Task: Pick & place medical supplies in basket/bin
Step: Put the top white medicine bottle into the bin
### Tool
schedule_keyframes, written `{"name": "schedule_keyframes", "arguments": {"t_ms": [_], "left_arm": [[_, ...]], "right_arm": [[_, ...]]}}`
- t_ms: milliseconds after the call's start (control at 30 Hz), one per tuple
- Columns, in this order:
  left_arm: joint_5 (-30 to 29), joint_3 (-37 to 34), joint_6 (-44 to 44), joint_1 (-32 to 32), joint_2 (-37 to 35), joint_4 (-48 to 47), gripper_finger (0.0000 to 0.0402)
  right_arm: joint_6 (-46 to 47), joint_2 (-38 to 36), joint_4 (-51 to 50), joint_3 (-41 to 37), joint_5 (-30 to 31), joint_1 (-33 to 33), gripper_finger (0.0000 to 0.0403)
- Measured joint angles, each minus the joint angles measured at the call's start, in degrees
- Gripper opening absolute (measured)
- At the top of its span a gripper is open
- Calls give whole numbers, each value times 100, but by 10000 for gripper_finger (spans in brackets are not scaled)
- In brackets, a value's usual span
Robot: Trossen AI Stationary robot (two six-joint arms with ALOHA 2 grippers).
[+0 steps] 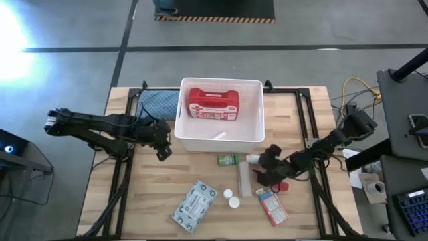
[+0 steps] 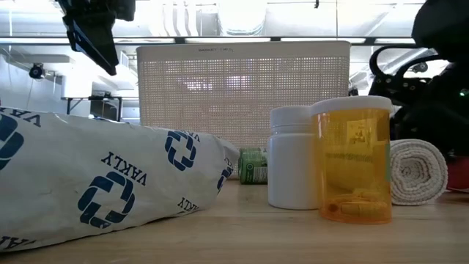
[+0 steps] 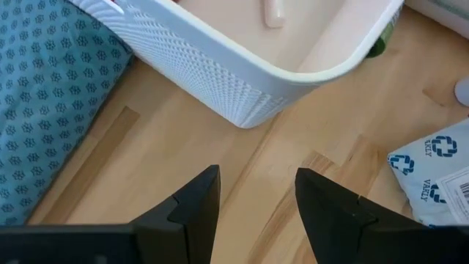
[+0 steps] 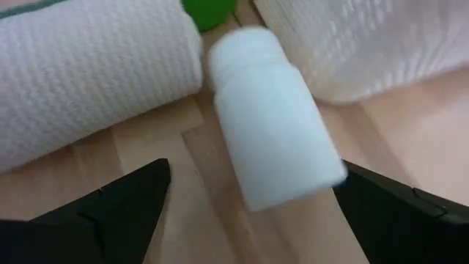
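The white tub [image 1: 251,130] holds the red first-aid case [image 1: 212,104] and a small white item [image 1: 219,136]. My left gripper [image 3: 256,176] is open above bare table by the tub's near left corner [image 3: 245,110], beside the teal cloth [image 1: 159,102]. My right gripper [image 4: 255,167] is open and low at the tub's near side. Its fingers stand on either side of a white bottle [image 4: 275,139] that lies on its side next to the green bottle [image 1: 229,160]. The rolled bandage [image 4: 88,81] lies close by. The wipes packet [image 1: 194,204], two upright bottles [image 2: 292,158] [image 2: 353,158] and the red-white-blue box [image 1: 272,204] rest on the table. My right gripper comes low from the table's right, with its open fingers [image 4: 132,198] on either side of the lying white bottle's body [image 4: 293,169]. I cannot tell whether a finger touches it. The bottle lies on the table.
A red tube [image 1: 281,187] lies under the right arm near the box. Dark frame rails [image 1: 124,181] run along both sides of the wooden table. Bare wood shows near the left gripper [image 1: 144,187].
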Motion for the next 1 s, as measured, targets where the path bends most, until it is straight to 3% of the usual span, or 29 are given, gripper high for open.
{"name": "schedule_keyframes", "arguments": {"t_ms": [167, 333, 467, 600, 1000], "left_arm": [[0, 0, -125, 0, 11, 0, 159], [-2, 0, -262, 0, 10, 0, 159], [-4, -2, -267, 0, 11, 0, 159], [-11, -2, -263, 0, 12, 0, 159], [-17, -4, -256, 0, 12, -2, 159]], "right_arm": [[-913, -12, -3, 100, 65, -8, 368], [-708, 8, -14, 90, 39, -50, 368], [-77, 8, -20, 84, -388, -338, 358], [293, -5, 1, 88, -833, -659, 319], [316, -16, -140, 446, -1013, -772, 162]]}}
